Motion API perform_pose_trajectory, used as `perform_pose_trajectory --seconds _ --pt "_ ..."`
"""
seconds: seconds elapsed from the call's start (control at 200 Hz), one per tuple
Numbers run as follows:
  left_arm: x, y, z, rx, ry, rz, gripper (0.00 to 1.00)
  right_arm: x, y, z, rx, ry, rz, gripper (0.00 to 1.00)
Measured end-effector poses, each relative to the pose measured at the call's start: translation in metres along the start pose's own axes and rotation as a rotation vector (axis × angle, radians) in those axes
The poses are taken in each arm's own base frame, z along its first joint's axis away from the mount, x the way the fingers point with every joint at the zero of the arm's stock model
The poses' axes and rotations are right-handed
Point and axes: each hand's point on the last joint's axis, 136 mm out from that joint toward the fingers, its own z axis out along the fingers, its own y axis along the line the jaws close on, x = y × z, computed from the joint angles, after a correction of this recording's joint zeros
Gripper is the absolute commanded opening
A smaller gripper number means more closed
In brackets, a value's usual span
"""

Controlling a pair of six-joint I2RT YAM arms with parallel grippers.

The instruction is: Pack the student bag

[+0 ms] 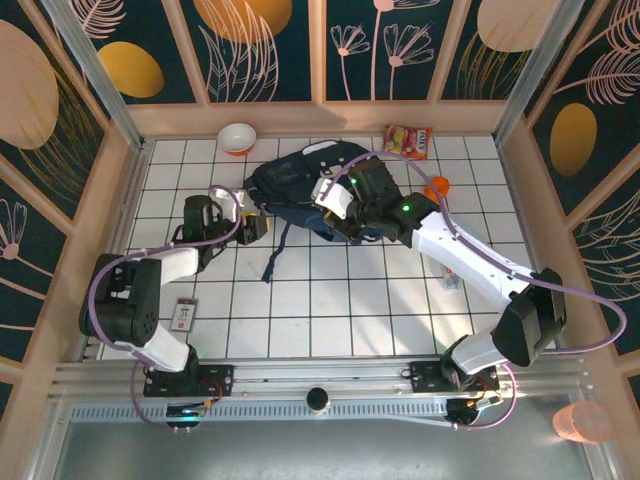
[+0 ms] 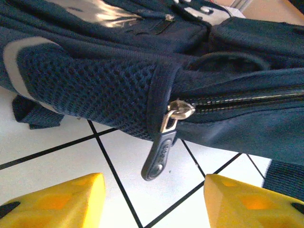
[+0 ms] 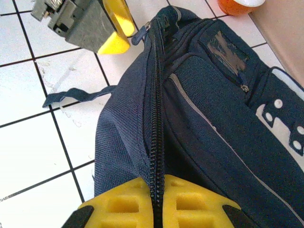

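Note:
The student bag (image 1: 295,180), a navy-blue backpack with white stripes, lies on its side on the white tiled table at the back centre. My left gripper (image 2: 152,204) is open just short of the bag's edge, and a grey zipper pull (image 2: 159,159) dangles between and slightly beyond its yellow fingers (image 2: 57,202). The closed zipper (image 2: 247,99) runs to the right from the pull. My right gripper (image 3: 154,206) is shut on the fabric on both sides of the bag's closed zipper seam (image 3: 156,118). In the right wrist view, the left gripper (image 3: 102,28) sits at the seam's far end.
A white and orange bowl (image 1: 237,137) and a red snack packet (image 1: 408,140) lie at the back. An orange object (image 1: 437,187) is right of the bag. A small card (image 1: 184,314) lies near the left arm. A loose strap (image 1: 275,255) trails towards the front.

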Motion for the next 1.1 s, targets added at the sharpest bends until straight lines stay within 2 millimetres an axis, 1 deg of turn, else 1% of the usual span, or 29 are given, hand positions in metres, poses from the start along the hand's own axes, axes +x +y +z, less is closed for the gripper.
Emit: perform_pose_trajectory --seconds 0.13,0.19,0.265,0.345,0.435,0.485,0.611,0.681,0.806,0.891,0.966,1.101 --pt "0.004 -0.001 0.008 0.012 0.008 0.011 0.46 -0.001 -0.002 -0.001 0.006 -0.001 0.0 0.0" --pt "0.001 -0.004 0.01 0.02 -0.002 0.028 0.44 -0.002 -0.003 -0.001 0.01 -0.003 0.0 0.0" --pt "-0.003 -0.006 0.01 0.028 -0.02 0.052 0.38 -0.003 -0.004 -0.002 0.015 -0.003 0.0 0.0" --pt "-0.008 -0.008 0.01 0.033 -0.039 0.079 0.27 -0.003 -0.004 -0.002 0.017 -0.005 0.0 0.0" --pt "-0.011 -0.01 0.01 0.041 -0.052 0.104 0.08 -0.003 -0.005 -0.002 0.019 -0.004 0.003 0.0" --pt "-0.011 -0.012 0.01 0.049 -0.051 0.105 0.0 -0.003 -0.006 -0.002 0.023 -0.001 0.007 0.0" --pt "-0.01 -0.015 0.009 0.064 -0.045 0.12 0.0 0.0 -0.01 -0.003 0.05 0.012 0.031 0.0" --pt "-0.009 -0.02 0.007 0.074 -0.034 0.125 0.0 0.001 -0.012 -0.002 0.061 0.017 0.051 0.0" --pt "-0.01 -0.042 -0.002 0.119 -0.014 0.152 0.0 0.0 -0.013 0.001 0.069 0.005 0.091 0.0" --pt "-0.012 -0.059 -0.01 0.152 -0.008 0.172 0.0 0.005 -0.009 0.008 0.064 0.005 0.118 0.0" --pt "-0.012 -0.069 -0.016 0.17 0.007 0.181 0.0 0.009 -0.004 0.016 0.053 0.011 0.139 0.0" --pt "-0.006 -0.086 -0.022 0.214 0.073 0.19 0.0 0.015 0.003 0.034 0.036 0.011 0.19 0.0"
